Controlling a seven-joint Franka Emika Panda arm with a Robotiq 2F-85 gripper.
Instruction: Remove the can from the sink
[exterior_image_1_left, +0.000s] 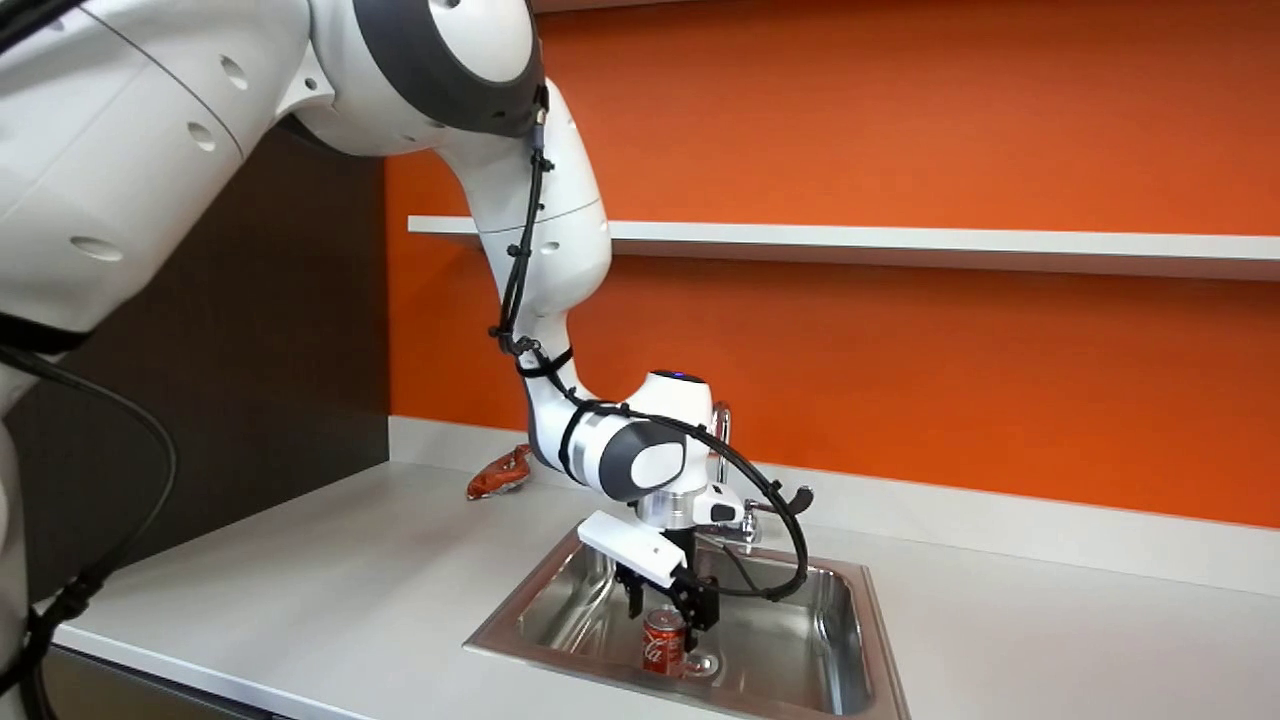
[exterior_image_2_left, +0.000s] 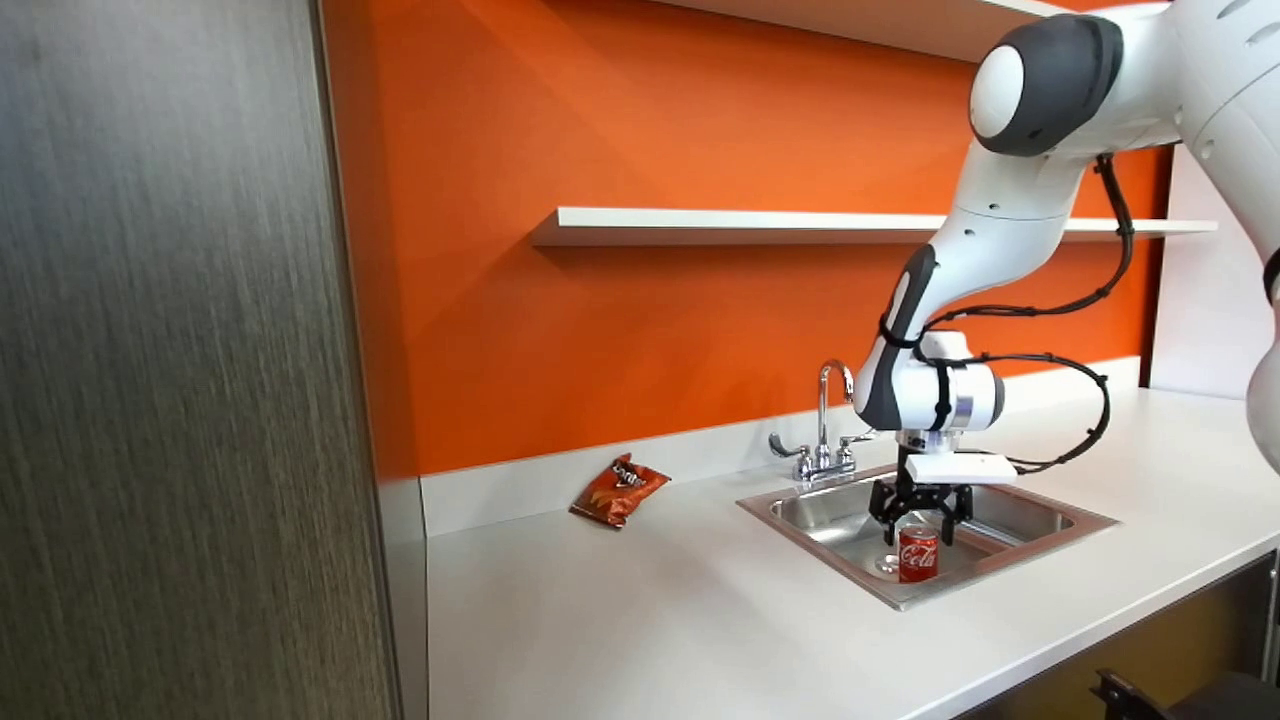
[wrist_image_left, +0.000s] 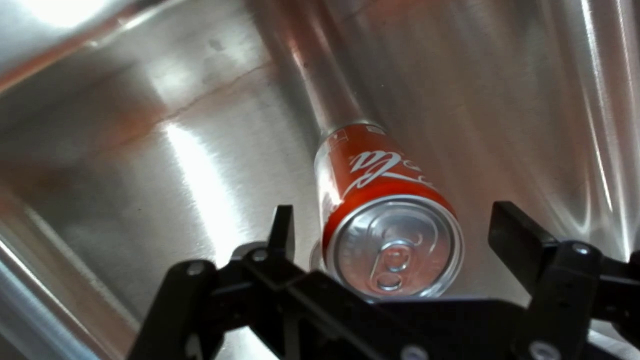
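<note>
The can (exterior_image_1_left: 663, 645) is red with a silvery top and stands upright in the sink (exterior_image_1_left: 520, 595). It shows in an exterior view (exterior_image_2_left: 918, 556) and, with its top and pull tab, in the wrist view (wrist_image_left: 380, 175). The sink's steel rim also shows in an exterior view (exterior_image_2_left: 815, 543). My gripper (wrist_image_left: 393, 225) is open, with gaps between the can's top and both fingers. In both exterior views the gripper (exterior_image_1_left: 662, 618) is lowered into the sink at about the height of the can's top. The can's near top edge is partly hidden by the gripper in the wrist view.
The chrome faucet (exterior_image_2_left: 822, 430) stands at the back of the sink, close behind the arm. The drain (exterior_image_1_left: 702, 664) is beside the can. A red-orange chip bag (exterior_image_2_left: 620, 492) lies on the counter against the back wall. A white shelf (exterior_image_1_left: 900, 245) runs along the wall above.
</note>
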